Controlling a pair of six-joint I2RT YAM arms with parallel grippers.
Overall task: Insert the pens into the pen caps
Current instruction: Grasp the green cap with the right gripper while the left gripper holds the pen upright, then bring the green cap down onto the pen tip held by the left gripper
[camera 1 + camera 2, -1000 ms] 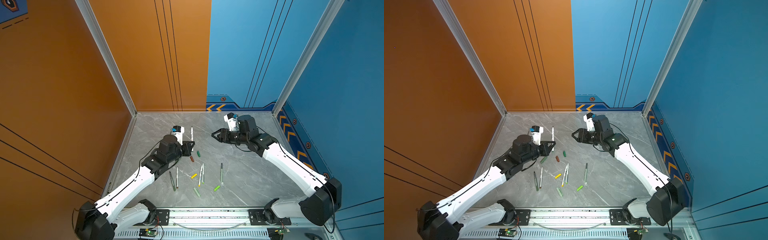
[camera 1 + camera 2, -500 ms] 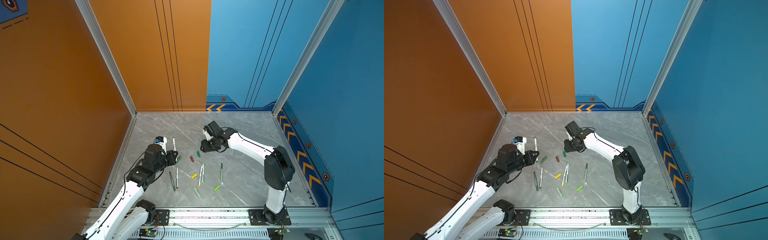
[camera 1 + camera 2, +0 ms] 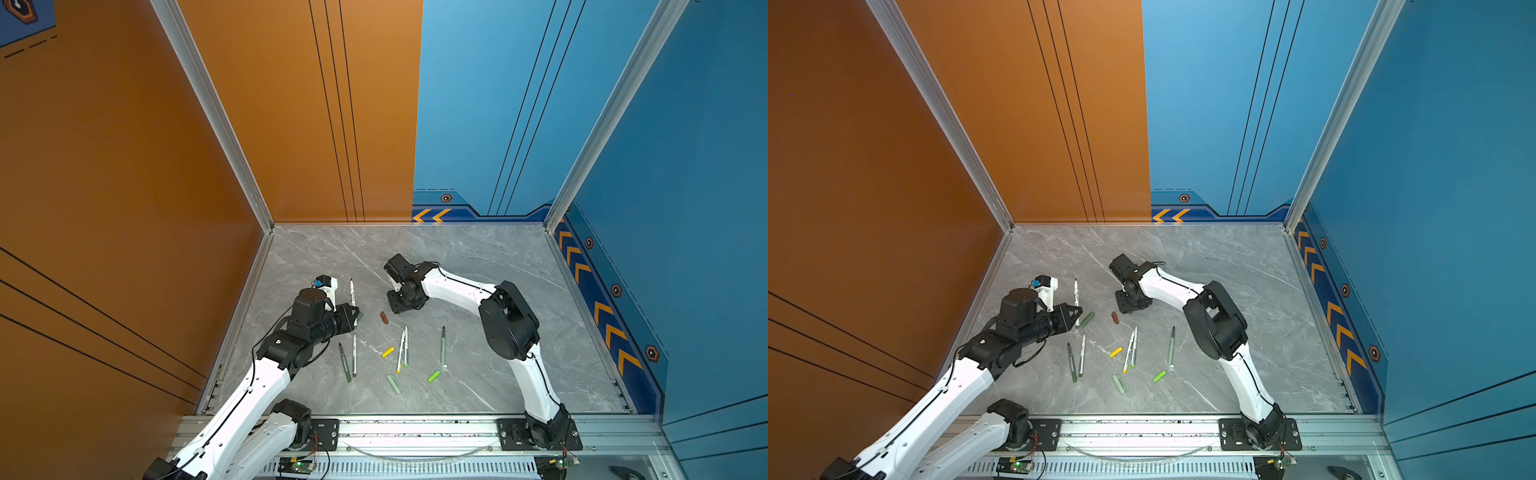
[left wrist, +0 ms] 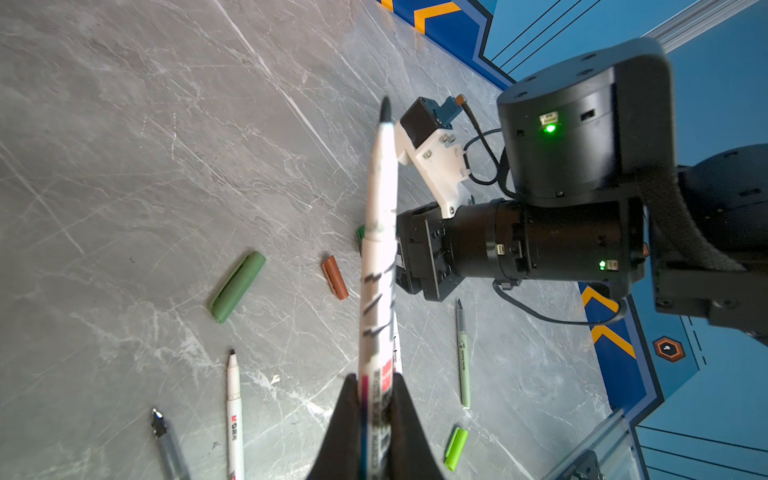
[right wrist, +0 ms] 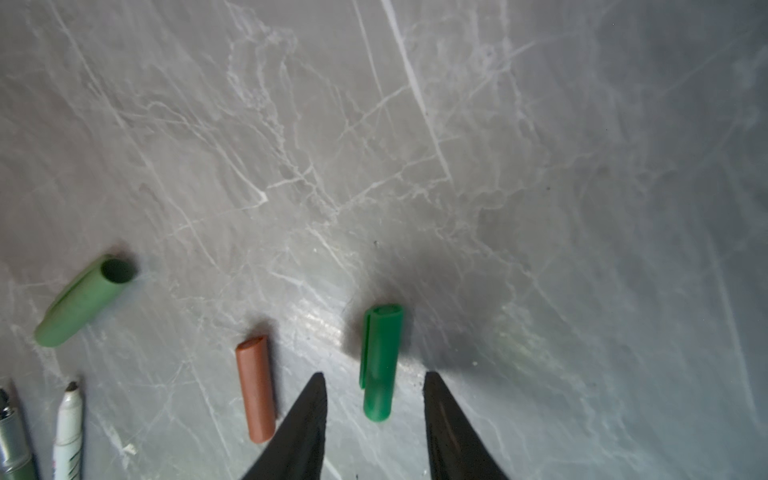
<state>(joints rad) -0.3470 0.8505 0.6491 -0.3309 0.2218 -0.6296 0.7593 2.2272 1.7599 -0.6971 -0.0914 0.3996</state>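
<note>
Green moulded plastic, smooth and slightly glossy: the dark green cap lies flat on the grey, white-veined table. It is a short stubby cylinder with a clip ridge along one side, and the right fingers stand spread to either side of it with bare table showing in both gaps, so nothing is pinched yet. It should be very light, stiff and hollow. Being round on a polished stone-like top, it is likely to roll or skid if one finger meets it first. I would take it across the middle of its body, square to its length, leaving the mouth free, though I cannot tell here which end is the mouth. Just beside it lies a matte brown cap, and farther off a pale green cap whose open mouth shows plainly. The left fingers, black and tapering, are pressed together on the lower barrel of a white pen, held off the table with its dark tip pointing away from them. That barrel is slim, rigid and printed, probably slick enough to pivot in so narrow a pinch under a sideways push. In both top views the other pens, a yellow cap, a lime cap and a sage cap lie loose between the arms.
</note>
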